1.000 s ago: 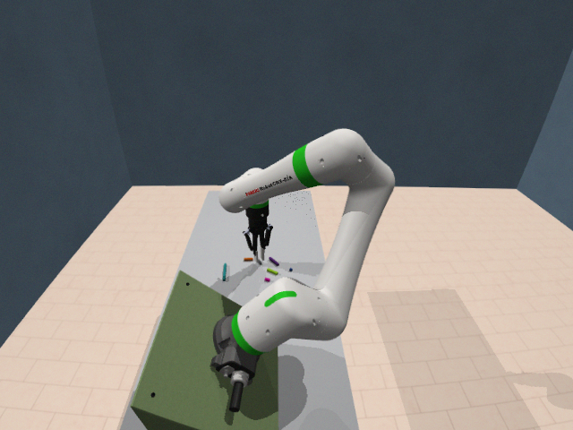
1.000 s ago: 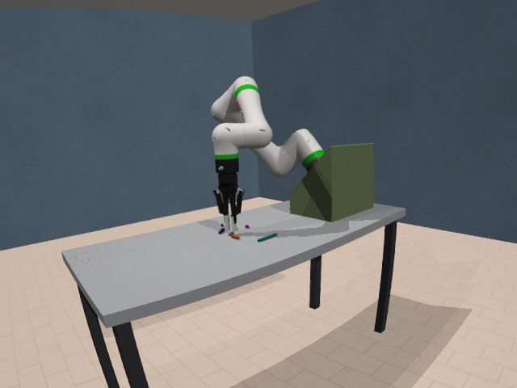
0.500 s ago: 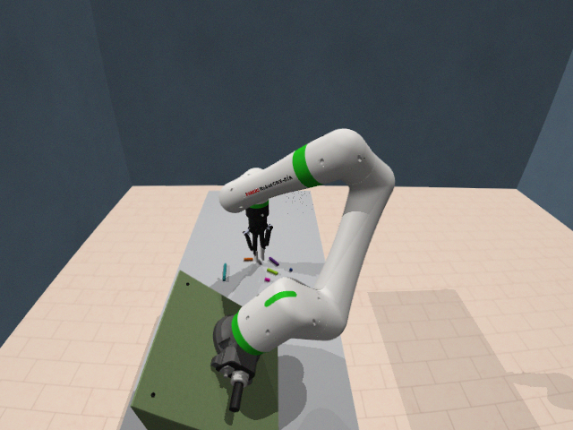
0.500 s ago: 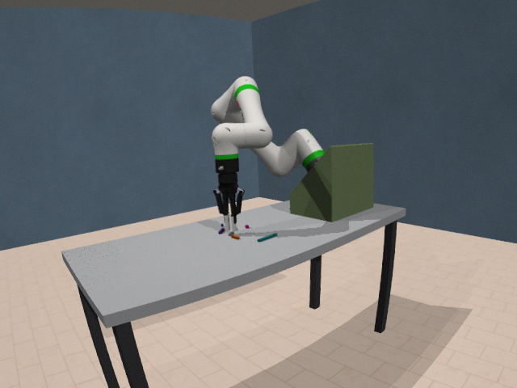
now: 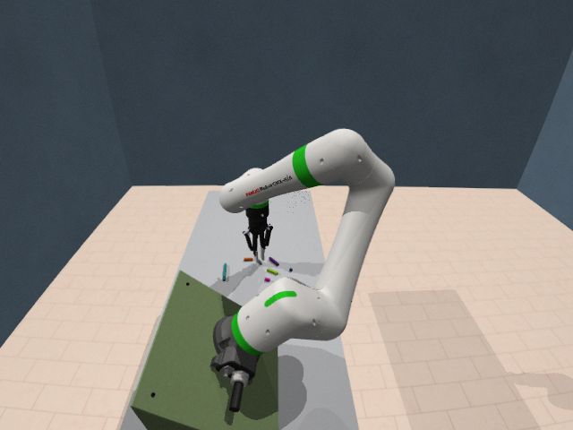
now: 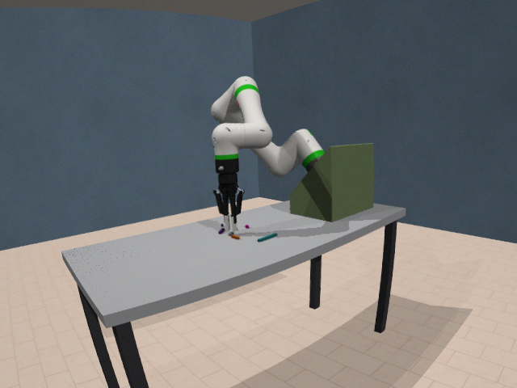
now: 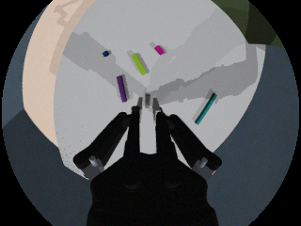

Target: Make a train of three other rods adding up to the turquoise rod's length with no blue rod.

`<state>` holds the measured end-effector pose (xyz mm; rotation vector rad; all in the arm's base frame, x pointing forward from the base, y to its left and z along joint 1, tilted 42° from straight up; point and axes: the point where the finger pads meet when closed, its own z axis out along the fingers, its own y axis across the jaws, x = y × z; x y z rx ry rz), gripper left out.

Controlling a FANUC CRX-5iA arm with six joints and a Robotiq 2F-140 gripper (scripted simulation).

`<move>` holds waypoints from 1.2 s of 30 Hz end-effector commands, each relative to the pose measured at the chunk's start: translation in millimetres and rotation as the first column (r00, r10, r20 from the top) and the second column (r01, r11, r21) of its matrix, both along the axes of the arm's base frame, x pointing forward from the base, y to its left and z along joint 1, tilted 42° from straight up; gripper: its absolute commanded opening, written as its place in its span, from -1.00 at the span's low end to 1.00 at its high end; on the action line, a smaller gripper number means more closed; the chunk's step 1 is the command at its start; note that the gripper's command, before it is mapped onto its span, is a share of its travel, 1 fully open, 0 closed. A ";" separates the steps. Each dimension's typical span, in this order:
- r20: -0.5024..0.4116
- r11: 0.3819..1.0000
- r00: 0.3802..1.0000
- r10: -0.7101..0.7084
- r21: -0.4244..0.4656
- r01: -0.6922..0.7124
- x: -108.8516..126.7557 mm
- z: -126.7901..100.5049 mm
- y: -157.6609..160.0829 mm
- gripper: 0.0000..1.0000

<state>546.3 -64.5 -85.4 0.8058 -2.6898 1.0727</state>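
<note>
Your gripper (image 5: 260,260) (image 6: 230,232) (image 7: 147,103) points down, its fingers drawn in narrow with a gap between them. The grey rod (image 5: 259,262) (image 6: 230,234) (image 7: 147,100) is between the tips; you cannot tell whether they touch it.

In the wrist view, from the tips, the purple rod (image 5: 274,261) (image 6: 221,230) (image 7: 121,88) lies near at ten o'clock, the blue rod (image 5: 290,270) (image 6: 222,225) (image 7: 105,54) beyond it, the lime rod (image 5: 271,270) (image 7: 139,64) between eleven and twelve, the magenta rod (image 5: 267,279) (image 6: 247,226) (image 7: 160,50) just past twelve, and the turquoise rod (image 5: 225,271) (image 6: 266,237) (image 7: 206,108) near three. In the top view, the orange rod (image 5: 248,259) (image 6: 235,236) lies close at nine.

The green mount (image 5: 175,342) (image 6: 352,179) (image 7: 273,24) stands on the grey table (image 5: 231,217) (image 6: 166,267) (image 7: 179,28), with shadows across its top. Around you are a pale tiled floor (image 5: 416,240) (image 6: 208,355) (image 7: 39,71) and blue walls (image 5: 277,69) (image 6: 125,104).

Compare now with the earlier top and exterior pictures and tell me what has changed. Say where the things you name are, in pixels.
Nothing has visibly changed. The gripper (image 5: 259,260) (image 6: 230,230) (image 7: 147,103) is at the same spot, low over the table (image 5: 222,222) (image 6: 175,267) (image 7: 188,38), and the turquoise rod (image 5: 224,271) (image 6: 266,237) (image 7: 206,108), orange rod (image 5: 248,259) (image 6: 235,237), purple rod (image 5: 274,261) (image 6: 220,230) (image 7: 121,88) and magenta rod (image 5: 267,279) (image 6: 247,226) (image 7: 160,50) lie as they did.
</note>
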 end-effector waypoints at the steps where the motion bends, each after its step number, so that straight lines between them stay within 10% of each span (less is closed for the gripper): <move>1: 0.000 1.000 1.000 0.000 0.000 0.000 0.2 -1.0 -0.7 -0.71; 36: 0.000 1.000 1.000 0.000 0.000 0.000 1.3 -11.9 -10.6 -0.71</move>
